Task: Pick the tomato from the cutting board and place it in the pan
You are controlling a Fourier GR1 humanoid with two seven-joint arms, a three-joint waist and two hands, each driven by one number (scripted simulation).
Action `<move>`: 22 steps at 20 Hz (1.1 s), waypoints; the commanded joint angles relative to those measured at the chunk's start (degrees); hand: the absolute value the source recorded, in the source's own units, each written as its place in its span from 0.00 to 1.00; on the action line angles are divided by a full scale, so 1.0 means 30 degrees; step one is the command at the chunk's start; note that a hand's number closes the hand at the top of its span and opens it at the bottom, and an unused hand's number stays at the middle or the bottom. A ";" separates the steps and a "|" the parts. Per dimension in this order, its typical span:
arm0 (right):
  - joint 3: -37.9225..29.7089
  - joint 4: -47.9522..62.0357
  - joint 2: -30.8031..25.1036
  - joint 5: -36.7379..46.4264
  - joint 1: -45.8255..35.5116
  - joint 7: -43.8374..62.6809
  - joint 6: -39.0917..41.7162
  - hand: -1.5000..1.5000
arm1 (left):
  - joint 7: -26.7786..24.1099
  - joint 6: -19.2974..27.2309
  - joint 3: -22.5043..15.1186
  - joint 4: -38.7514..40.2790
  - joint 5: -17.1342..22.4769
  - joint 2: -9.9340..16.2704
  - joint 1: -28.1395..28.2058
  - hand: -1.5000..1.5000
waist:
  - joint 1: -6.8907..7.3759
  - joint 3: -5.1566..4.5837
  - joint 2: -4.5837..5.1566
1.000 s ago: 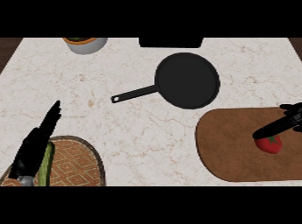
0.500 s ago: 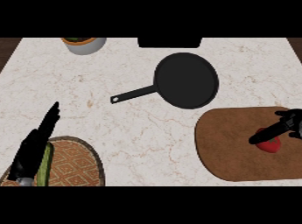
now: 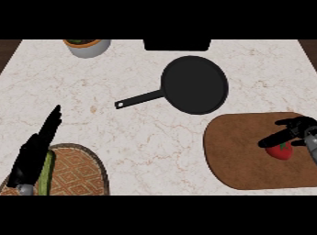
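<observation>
The red tomato (image 3: 281, 152) lies on the right part of the brown cutting board (image 3: 242, 153) at the counter's right. My right hand (image 3: 294, 131) hovers just over it, thumb across the tomato's top left and fingers bent on its far side, not closed round it. Most of the tomato still shows. The black pan (image 3: 196, 84) sits beyond the board near the middle of the counter, with its handle (image 3: 139, 99) pointing to the lower left. My left hand (image 3: 37, 148) rests open at the lower left, fingers straight and pointing up.
A woven mat (image 3: 76, 172) with a green vegetable (image 3: 49, 170) on it lies at the lower left, partly under my left arm. A pot (image 3: 87, 46) stands at the back left, and a black object (image 3: 176, 44) sits at the back edge.
My right hand has come down and slightly left over the tomato, and its thumb now overlaps the tomato's top. The tomato, the pan and my left hand have stayed put.
</observation>
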 commanded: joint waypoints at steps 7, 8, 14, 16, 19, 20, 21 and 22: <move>-0.1611 0.0430 0.2037 0.0924 0.0830 0.0496 -0.1439 1.00 | 0.0801 -0.0670 0.0364 -0.0739 -0.0269 -0.0192 0.0023 0.50 | 0.0007 0.0168 0.0093; -0.1727 -0.0745 0.1749 0.0638 0.1648 0.0591 -0.1392 1.00 | -0.0309 -0.0326 0.0544 0.0465 -0.0654 -0.0395 0.0187 0.50 | -0.0128 0.0157 0.0077; 0.1450 -0.2326 0.3731 0.5410 0.2858 0.3551 -0.6643 1.00 | -0.0080 -0.0208 0.0382 -0.0451 -0.0644 -0.0572 0.0947 0.50 | -0.0187 0.0080 -0.0131; 0.2448 -0.2185 0.4486 0.7078 0.3557 0.3860 -0.7659 1.00 | 0.0090 -0.0212 0.0711 0.0021 -0.0550 -0.0434 0.0607 0.50 | -0.0455 0.0021 -0.0137; 0.2794 -0.2201 0.3765 0.9668 0.3655 0.4812 -0.8341 1.00 | 0.0385 -0.0105 0.0282 -0.0404 -0.0714 -0.0721 0.0842 0.50 | -0.0561 -0.0004 -0.0222; 0.3091 -0.2237 0.3507 1.0699 0.3596 0.5021 -0.8361 1.00 | 0.0013 -0.0235 0.0344 -0.0445 -0.0823 -0.0440 0.1029 0.50 | -0.0537 -0.0060 -0.0305; 0.2952 -0.2267 0.3241 1.1565 0.3541 0.5114 -0.8660 1.00 | -0.0017 -0.0110 0.0770 -0.0176 -0.0779 -0.0262 0.0891 0.50 | -0.0735 -0.0100 -0.0344; 0.2590 -0.2182 0.2762 1.2561 0.3134 0.5328 -0.8919 1.00 | -0.0209 -0.0273 0.0471 0.0045 -0.0742 -0.0483 0.1079 0.50 | -0.0777 -0.0096 -0.0298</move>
